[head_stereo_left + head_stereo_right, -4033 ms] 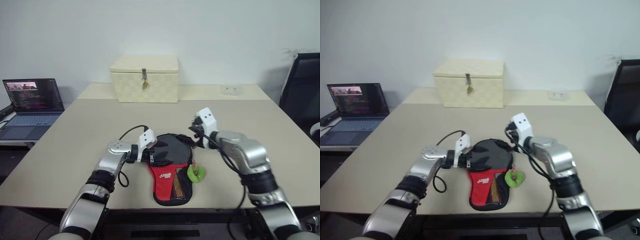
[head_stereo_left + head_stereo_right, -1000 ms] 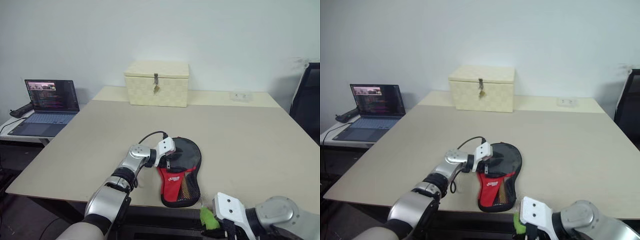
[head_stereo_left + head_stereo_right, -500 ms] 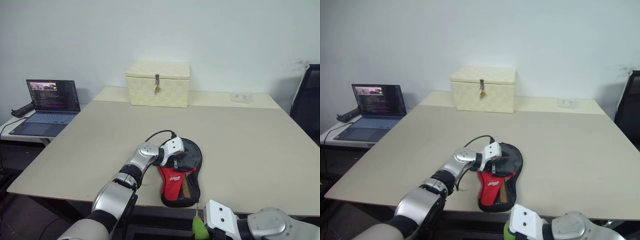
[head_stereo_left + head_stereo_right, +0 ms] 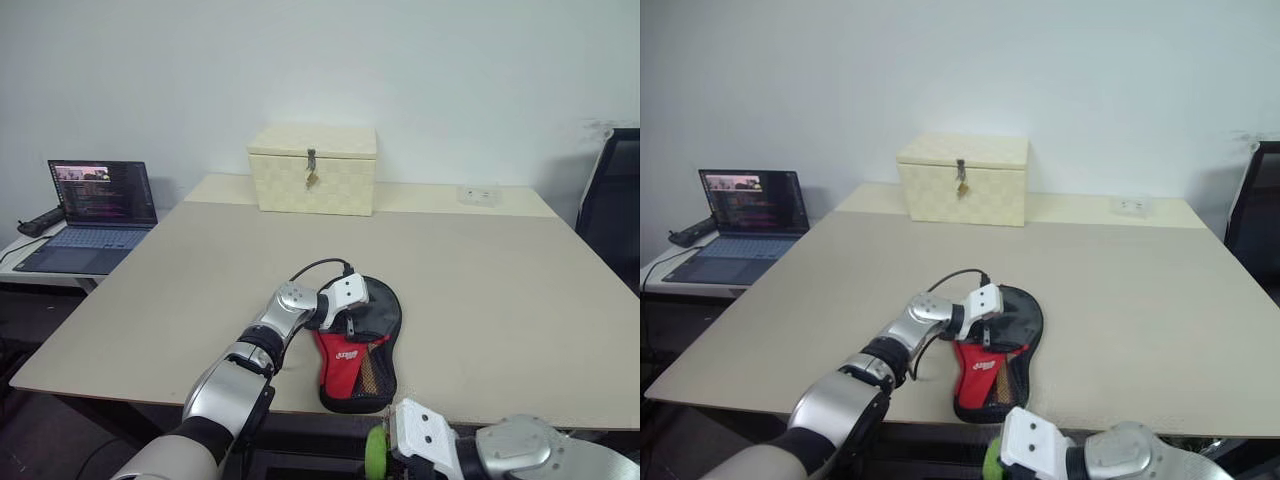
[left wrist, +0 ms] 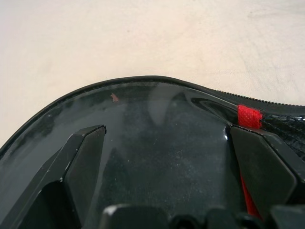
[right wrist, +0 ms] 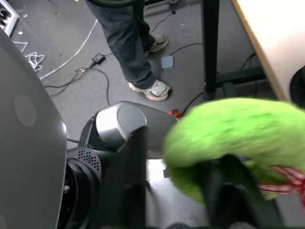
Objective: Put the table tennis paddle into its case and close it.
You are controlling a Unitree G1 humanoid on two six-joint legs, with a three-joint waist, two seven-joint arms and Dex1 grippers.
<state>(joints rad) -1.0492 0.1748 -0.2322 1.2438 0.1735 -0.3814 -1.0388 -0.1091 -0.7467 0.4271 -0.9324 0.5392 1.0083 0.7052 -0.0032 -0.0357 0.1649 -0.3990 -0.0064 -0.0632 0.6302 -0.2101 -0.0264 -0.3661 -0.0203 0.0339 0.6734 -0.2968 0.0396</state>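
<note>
The left gripper [image 5: 164, 157], spread wide, rests on the case [image 4: 360, 350], pinning it to the bench [image 4: 500, 280]. The right gripper [image 6: 190, 191] carries a green fuzzy thing [image 6: 238, 133] below the bench edge; its grip I cannot tell.

Looked like an office or lab room: plain white wall [image 4: 450, 60], wide beige table [image 4: 500, 290], open laptop [image 4: 90, 205] well off to the left hand's outer side, black office chair [image 4: 612, 190] far beyond the right hand, cables across grey floor [image 6: 62, 71].
</note>
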